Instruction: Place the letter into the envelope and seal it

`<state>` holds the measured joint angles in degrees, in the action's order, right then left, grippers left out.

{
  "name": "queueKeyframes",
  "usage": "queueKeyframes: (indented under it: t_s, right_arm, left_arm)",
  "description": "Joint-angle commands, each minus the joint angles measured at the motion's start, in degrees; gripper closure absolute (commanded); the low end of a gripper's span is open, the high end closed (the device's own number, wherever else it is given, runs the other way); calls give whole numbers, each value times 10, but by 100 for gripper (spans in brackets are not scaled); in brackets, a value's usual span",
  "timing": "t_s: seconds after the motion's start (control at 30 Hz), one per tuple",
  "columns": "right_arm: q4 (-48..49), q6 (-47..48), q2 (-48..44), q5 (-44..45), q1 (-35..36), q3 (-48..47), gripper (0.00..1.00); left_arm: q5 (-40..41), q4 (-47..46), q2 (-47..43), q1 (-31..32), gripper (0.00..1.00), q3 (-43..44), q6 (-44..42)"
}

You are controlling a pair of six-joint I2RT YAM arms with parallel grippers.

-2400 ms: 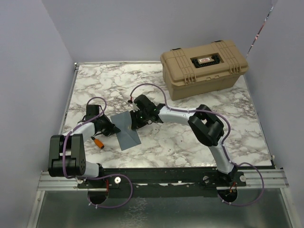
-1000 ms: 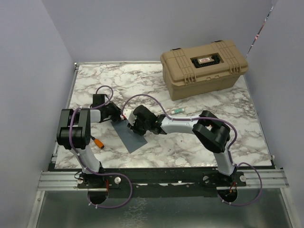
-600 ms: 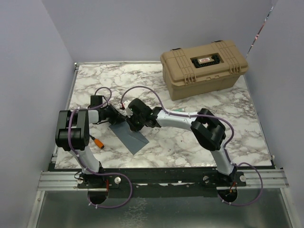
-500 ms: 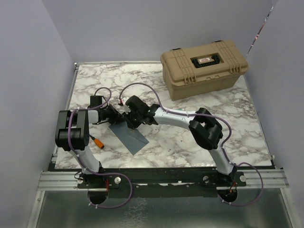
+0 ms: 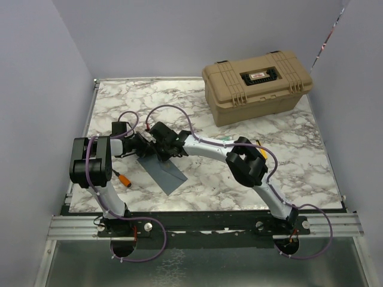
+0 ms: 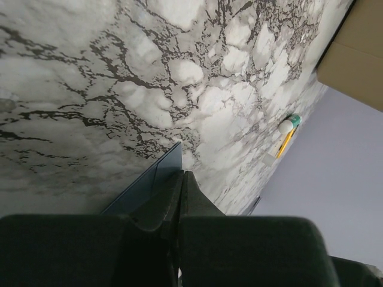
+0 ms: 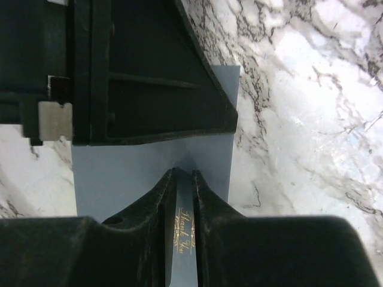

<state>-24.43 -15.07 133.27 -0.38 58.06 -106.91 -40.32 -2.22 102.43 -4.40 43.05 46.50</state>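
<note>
The slate blue-grey envelope (image 5: 166,173) lies flat on the marble table, one short end under both grippers. My left gripper (image 5: 145,149) is shut, and its fingertips rest at the envelope's edge (image 6: 152,182). My right gripper (image 5: 160,150) presses down on the envelope (image 7: 131,173). Its jaws are all but shut, with a thin slit between them showing gold "Thank You" lettering (image 7: 184,230). The left gripper's black body (image 7: 149,72) lies across the envelope just beyond my right fingertips. The letter is hidden.
A tan hard case (image 5: 257,84) stands at the back right. A small orange object (image 5: 124,178) lies left of the envelope. A green-capped stick (image 6: 288,125) and a yellow item (image 6: 282,143) lie towards the case, behind my right arm.
My right gripper has moved only a little and is still next to the left gripper. The left arm swung round earlier and now holds still. The envelope has turned, its near end swinging right.
</note>
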Motion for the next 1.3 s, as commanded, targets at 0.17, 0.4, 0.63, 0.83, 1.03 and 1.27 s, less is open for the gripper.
queueKeyframes:
  t_s: [0.17, 0.4, 0.63, 0.83, 1.03, 1.27]
  right_arm:
    - [-100, 3, 53, 70, 27, -36, 78]
    - [-131, 17, 33, 87, 42, -4, 80]
    - [-135, 8, 5, 72, 48, 41, 80]
    - [-133, 11, -8, 46, 48, 58, 81]
    - [-119, 35, -30, 16, 48, 97, 77]
    - [-113, 35, -13, 13, 48, 105, 73]
  left_arm:
    - [58, 55, 40, -17, 100, -38, -2]
    - [58, 49, 45, -20, 100, -38, 2]
    - [51, 44, 52, -22, 100, -40, 3]
    - [52, 43, 48, -22, 100, -41, 3]
    - [51, 43, 44, -22, 100, -42, 5]
    - [33, 43, 25, -22, 100, -40, 7]
